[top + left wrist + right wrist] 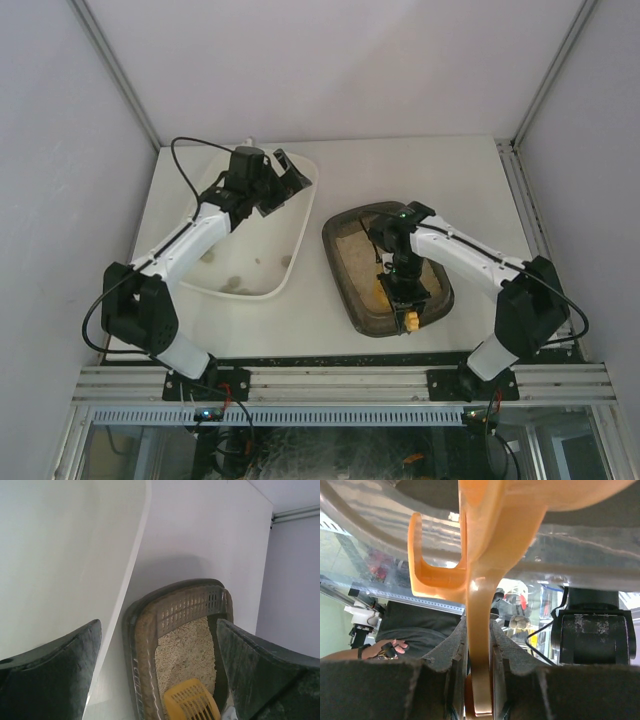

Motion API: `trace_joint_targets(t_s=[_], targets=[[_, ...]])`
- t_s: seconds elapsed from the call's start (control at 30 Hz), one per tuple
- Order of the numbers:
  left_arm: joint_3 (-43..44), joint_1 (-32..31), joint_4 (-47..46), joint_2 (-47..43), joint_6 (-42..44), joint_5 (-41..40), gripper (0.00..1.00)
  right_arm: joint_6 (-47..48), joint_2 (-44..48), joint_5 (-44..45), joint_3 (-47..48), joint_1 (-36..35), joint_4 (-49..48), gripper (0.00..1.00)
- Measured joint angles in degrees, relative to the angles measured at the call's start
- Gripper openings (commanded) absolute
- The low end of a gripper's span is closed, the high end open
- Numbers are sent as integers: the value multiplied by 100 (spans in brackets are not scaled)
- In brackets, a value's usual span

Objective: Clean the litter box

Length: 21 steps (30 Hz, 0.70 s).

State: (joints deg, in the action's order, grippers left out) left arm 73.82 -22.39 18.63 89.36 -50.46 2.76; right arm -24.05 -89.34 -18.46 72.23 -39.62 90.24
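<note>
The litter box (330,245) is a dark brown-grey tray holding pale sandy litter, right of the table's centre. My right gripper (407,303) hangs over its near end, shut on the handle of a yellow slotted scoop (378,291). In the right wrist view the orange-yellow scoop handle (481,630) runs straight up out of the right gripper (480,647), pinched between both pads. My left gripper (285,180) is open and empty above the far right corner of the white tub (255,235). The left wrist view looks between the left gripper (160,672) fingers at the litter box (131,645) and the scoop's head (192,700).
Several small dark clumps (232,283) lie on the white tub's floor. The tub's wall (60,555) fills the left of the left wrist view. An aluminium rail (340,385) runs along the near table edge, and white walls enclose the other sides.
</note>
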Motion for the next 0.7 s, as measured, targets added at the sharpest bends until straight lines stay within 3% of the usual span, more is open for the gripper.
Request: trace_joint_targets(t_s=[0.7], targets=[[-258, -74, -186, 0, 76, -271, 100, 92, -911, -962, 372, 28, -636, 0]])
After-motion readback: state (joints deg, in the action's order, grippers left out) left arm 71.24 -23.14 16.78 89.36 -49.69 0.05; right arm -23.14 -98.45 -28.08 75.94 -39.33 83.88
